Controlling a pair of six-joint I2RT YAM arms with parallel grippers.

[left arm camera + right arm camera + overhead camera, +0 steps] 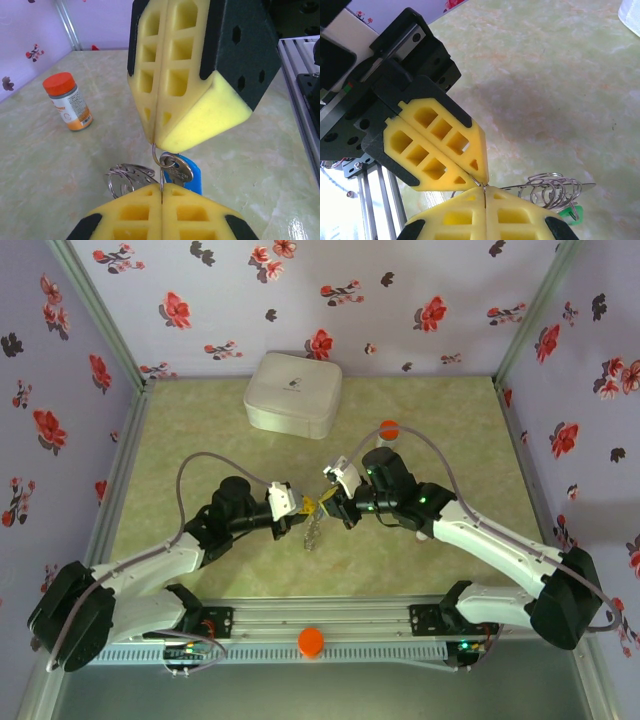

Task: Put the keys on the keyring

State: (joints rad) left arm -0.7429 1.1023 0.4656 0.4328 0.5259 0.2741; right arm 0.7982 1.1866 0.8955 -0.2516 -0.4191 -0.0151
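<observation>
1. At the middle of the table [480, 440] the two arms meet tip to tip. The left gripper [298, 503] and the right gripper [335, 502] are both closed tight, and each pinches a thin strand of the keyring [313, 530] between its yellow pads.
2. Below the tips, the rest of the keyring hangs as loose silver-grey coils. I cannot tell whether it touches the surface of the table.
3. From the left wrist view, the blue key [192, 175] hangs just under the tips of the right gripper, and its metal part seems to be hooked on the wire. The green key [572, 212] lies beside the coils and is partly hidden, so I cannot tell if it is threaded.
4. I judge that the step in hand is to feed a key along the wire. To do it well, one gripper should hold the short stretch firm while the other lets go and takes the wire again farther along, slowly. The wire is thin and floppy and may slip out of the soft pads.
5. The orange-capped bottle [390, 430] stands behind the right gripper, and the white box [293, 392] is at the far side, well apart from the work. The hindrance is nearer. The bulky pads hide the wire, and the coils may tangle with the keys.
</observation>
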